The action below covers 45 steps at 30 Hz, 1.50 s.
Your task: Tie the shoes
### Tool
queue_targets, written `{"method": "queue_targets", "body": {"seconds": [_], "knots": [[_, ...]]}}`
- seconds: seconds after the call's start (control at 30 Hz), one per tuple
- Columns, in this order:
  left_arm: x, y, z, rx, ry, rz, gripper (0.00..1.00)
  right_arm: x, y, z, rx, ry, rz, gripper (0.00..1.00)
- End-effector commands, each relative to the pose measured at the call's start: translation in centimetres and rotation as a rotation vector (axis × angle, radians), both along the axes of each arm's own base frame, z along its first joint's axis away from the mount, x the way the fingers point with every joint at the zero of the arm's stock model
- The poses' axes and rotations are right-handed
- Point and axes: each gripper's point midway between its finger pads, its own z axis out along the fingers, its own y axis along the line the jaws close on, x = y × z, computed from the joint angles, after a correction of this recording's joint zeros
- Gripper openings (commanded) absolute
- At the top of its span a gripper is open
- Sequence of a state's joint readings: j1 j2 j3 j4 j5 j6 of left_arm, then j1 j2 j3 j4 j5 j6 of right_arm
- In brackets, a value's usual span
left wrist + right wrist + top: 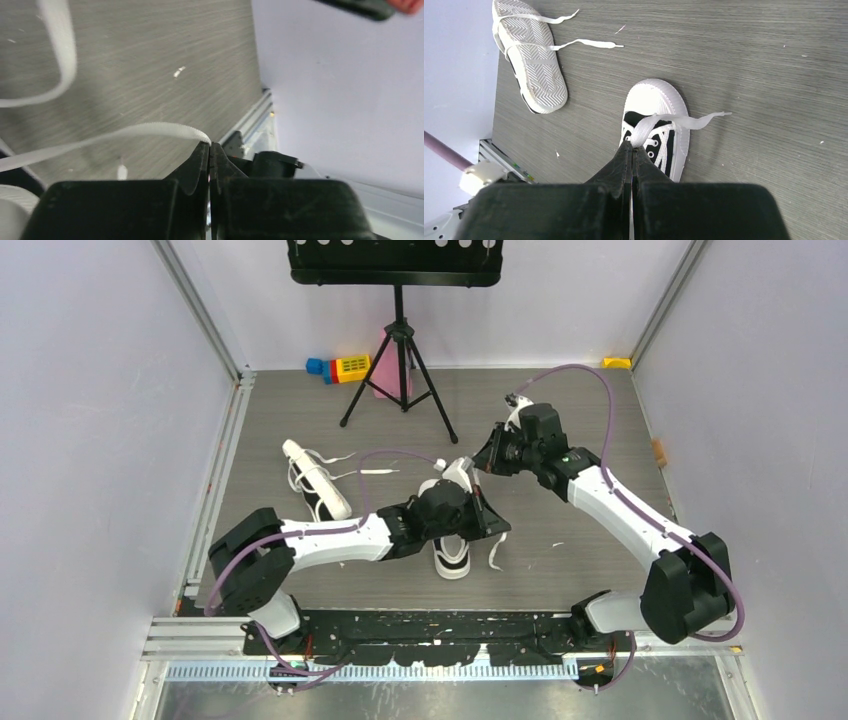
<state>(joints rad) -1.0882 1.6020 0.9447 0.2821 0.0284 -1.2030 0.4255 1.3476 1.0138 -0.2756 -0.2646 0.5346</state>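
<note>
One of the shoes [655, 107] stands upright mid-table, black with a white toe cap, also in the top view [452, 558]. My left gripper [210, 144] is shut on a white lace [150, 129] that runs off to the left; in the top view this gripper [498, 529] hovers over that shoe's right side. My right gripper [631, 145] is shut on the other lace [659, 124] well above the table, and sits beyond the toe [478, 465]. The second shoe [531, 75] lies sole-up to the left [318, 483], laces loose.
A black tripod stand [400, 370] stands at the back centre, with coloured toy blocks [340, 367] and a pink item [385, 375] beside it. A small yellow object [617, 362] sits in the far right corner. Walls close in on both sides.
</note>
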Motion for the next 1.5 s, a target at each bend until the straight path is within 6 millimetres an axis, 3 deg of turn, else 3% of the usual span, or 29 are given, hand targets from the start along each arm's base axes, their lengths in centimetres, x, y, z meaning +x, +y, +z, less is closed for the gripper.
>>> {"method": "queue_targets", "body": {"seconds": [0.0, 0.07, 0.13, 0.27, 0.4, 0.5, 0.6, 0.7, 0.87, 1.0, 1.17, 1.47], "knots": [[4.0, 2.4, 2.3, 0.196, -0.247, 0.086, 0.05, 0.0, -0.3, 1.9, 0.019, -0.064, -0.004, 0.0], [4.8, 3.7, 1.6, 0.366, -0.316, 0.045, 0.29, -0.2, -0.7, 1.3, 0.008, -0.052, -0.017, 0.0], [4.2, 4.5, 1.5, 0.466, -0.318, -0.051, 0.47, -0.5, -1.0, 0.6, -0.006, -0.039, -0.026, 0.0], [2.5, 7.1, 2.0, 0.535, -0.337, -0.154, 0.62, -1.4, -1.7, -0.3, -0.035, -0.024, -0.031, 0.0], [1.1, 9.6, 3.4, 0.465, -0.298, -0.282, 0.71, -2.2, -2.4, -0.7, -0.056, -0.016, -0.038, 0.0], [1.3, 11.5, 4.0, 0.496, -0.345, -0.351, 0.72, -2.8, -2.7, -1.0, -0.068, -0.01, -0.03, 0.0], [2.4, 12.4, 3.6, 0.558, -0.43, -0.395, 0.64, -3.2, -3.2, -1.7, -0.09, -0.002, -0.04, 0.0], [3.5, 11.8, 3.0, 0.602, -0.515, -0.466, 0.56, -3.5, -4.0, -2.9, -0.124, 0.023, -0.064, 0.0], [3.5, 9.2, 0.6, 0.575, -0.654, -0.716, 0.55, -4.0, -5.6, -4.5, -0.167, 0.049, -0.141, 0.0], [4.3, 9.1, -1.3, 0.643, -0.706, -0.826, 0.54, -4.6, -5.5, -4.8, -0.157, 0.061, -0.135, 0.0], [4.4, 8.8, -2.7, 0.663, -0.698, -0.917, 0.4, -4.9, -5.5, -5.3, -0.154, 0.079, -0.134, 0.0], [5.1, 9.2, -5.0, 0.732, -0.663, -0.958, 0.38, -5.0, -5.4, -5.3, -0.148, 0.08, -0.131, 0.0]]}}
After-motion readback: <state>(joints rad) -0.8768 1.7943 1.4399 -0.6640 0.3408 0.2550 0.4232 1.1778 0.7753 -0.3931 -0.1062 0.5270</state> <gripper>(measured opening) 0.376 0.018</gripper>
